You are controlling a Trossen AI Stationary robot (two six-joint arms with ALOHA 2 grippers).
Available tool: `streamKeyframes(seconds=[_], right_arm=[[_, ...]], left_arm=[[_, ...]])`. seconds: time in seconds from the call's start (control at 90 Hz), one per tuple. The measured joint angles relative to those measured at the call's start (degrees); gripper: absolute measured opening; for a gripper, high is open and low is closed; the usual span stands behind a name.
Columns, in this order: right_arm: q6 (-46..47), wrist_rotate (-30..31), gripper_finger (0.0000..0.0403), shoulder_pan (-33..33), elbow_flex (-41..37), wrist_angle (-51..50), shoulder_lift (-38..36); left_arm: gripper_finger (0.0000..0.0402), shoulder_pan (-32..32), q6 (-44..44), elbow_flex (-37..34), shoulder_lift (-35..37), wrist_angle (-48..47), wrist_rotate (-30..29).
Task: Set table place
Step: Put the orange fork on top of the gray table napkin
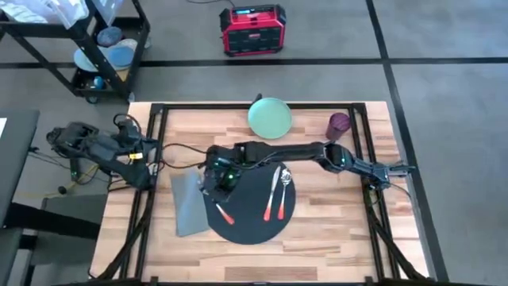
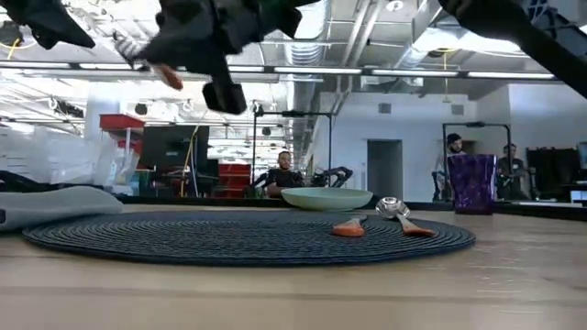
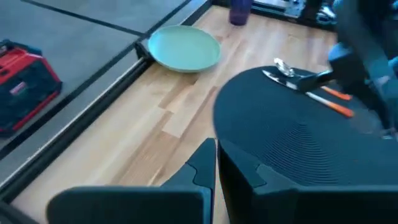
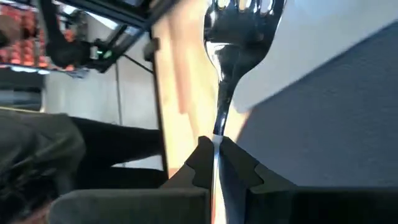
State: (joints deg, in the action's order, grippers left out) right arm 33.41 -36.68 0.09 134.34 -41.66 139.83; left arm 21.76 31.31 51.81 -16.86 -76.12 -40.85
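Your right gripper (image 1: pixel 216 184) pinches a fork (image 4: pixel 233 43) tight over the left edge of the round mat (image 1: pixel 250 222), mid-table. Next, lower it onto the napkin (image 1: pixel 188 208).

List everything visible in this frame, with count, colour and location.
table: one, light wood
placemat: one, black-grey, table centre
napkin: one, grey, left of placemat
plate: one, pale green, table's far edge
cup: one, purple, right of plate
utensils: two, orange-handled, lying on placemat's right part
fork: one, silver, orange handle, raised over placemat's left side
case: one, red, floor
cart: one, black, floor
people: several, background
right gripper: shut on fork
left gripper: shut, table's left edge
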Motion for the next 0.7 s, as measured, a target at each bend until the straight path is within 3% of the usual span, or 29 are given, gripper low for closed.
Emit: streamKeyframes(seconds=[0.211, 0.7], right_arm=[[-0.7, -1.2, 0.0002, -1.2, -0.1, -0.4, 0.1], [-2.3, -5.5, 0.0, -2.9, -0.1, -0.6, 6.0]], left_arm=[[0.0, 0.0, 3.2, -8.6, -0.4, 8.2, 1.3], [0.0, 0.0, 10.7, -11.7, -8.4, 10.1, 2.7]])
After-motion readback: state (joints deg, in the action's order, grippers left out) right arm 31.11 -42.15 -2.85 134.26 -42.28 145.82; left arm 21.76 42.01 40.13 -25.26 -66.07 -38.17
